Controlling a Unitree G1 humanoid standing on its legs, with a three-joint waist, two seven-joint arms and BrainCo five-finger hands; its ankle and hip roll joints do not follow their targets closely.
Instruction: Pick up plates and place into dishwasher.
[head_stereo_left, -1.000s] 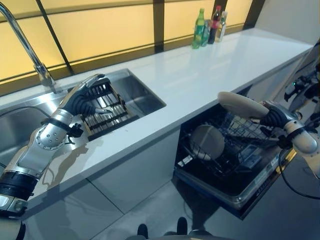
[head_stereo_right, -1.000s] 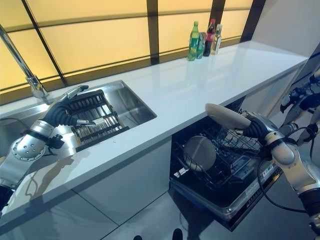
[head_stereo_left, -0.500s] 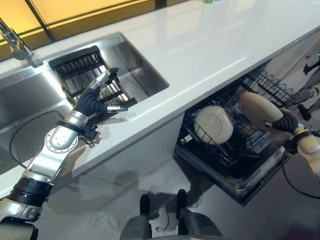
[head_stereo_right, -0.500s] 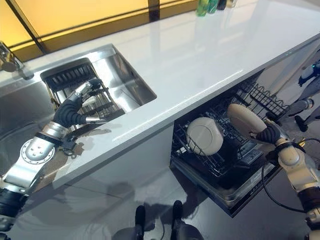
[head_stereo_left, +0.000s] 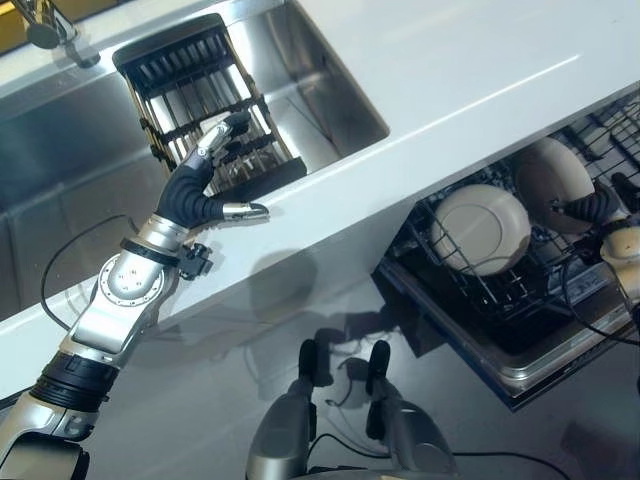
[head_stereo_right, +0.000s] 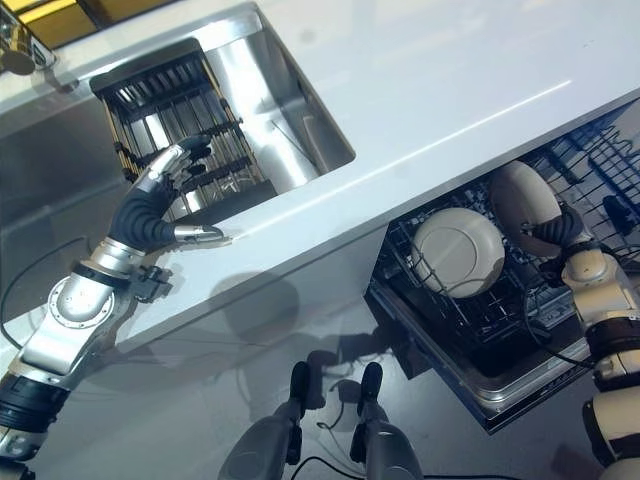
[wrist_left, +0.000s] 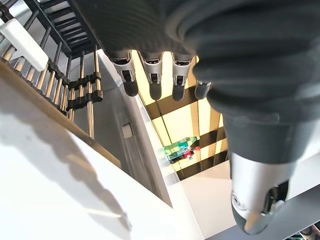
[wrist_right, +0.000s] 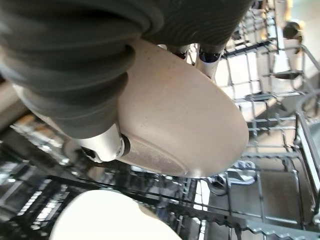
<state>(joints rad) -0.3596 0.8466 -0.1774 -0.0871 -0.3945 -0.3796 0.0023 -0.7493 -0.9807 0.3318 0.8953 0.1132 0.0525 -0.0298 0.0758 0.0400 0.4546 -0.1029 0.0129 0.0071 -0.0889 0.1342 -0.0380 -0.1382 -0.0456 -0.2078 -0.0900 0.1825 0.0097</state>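
Down into the dishwasher rack (head_stereo_left: 520, 330) at right, the right hand (head_stereo_right: 566, 232) is lowering a beige plate (head_stereo_right: 524, 205) it is gripping, beside a racked plate (head_stereo_right: 457, 252). At left, the left hand (head_stereo_left: 205, 190) is hovering with fingers spread over the sink rack (head_stereo_left: 200, 100); the right hand's placement looks nearly complete.

The right hand (head_stereo_right: 572, 238) grips a beige plate (head_stereo_right: 524, 206) whose lower edge hides its fingertips. The dishwasher rack (head_stereo_left: 480, 290) runs past the view's right edge; the tap (head_stereo_left: 45, 25) is cropped above.

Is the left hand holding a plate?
No, the left hand hangs open over the counter edge by the sink rack, with nothing in its fingers.
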